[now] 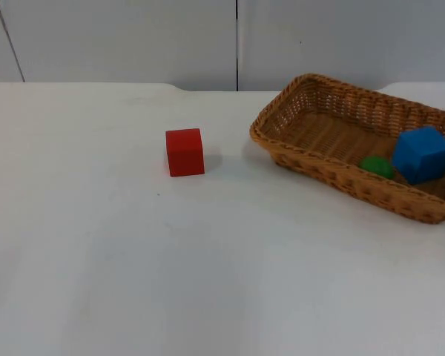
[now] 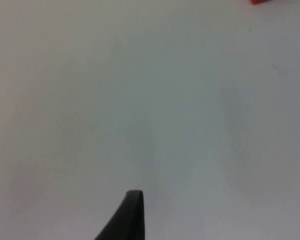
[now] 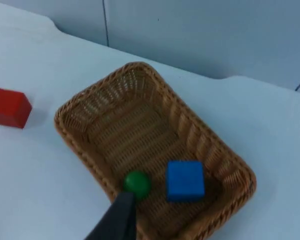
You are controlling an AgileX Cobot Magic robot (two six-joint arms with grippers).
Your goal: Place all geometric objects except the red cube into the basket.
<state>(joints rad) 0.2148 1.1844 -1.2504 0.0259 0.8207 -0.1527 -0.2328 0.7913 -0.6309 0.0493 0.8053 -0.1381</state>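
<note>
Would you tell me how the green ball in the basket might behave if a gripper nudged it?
The green ball looks round, so it would probably roll. The basket wall and the blue cube beside it would likely stop it soon.

The basket [image 1: 305, 152] is woven from rough tan wicker. The red cube [image 1: 185, 152], blue cube [image 1: 423, 153] and green ball [image 3: 137, 183] are seen as smooth and matt. The table [image 1: 133, 259] is finished smooth white.

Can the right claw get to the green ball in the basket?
Probably yes. The right claw is well away from the green ball, but the ball lies uncovered in the open basket beside the blue cube.
</note>
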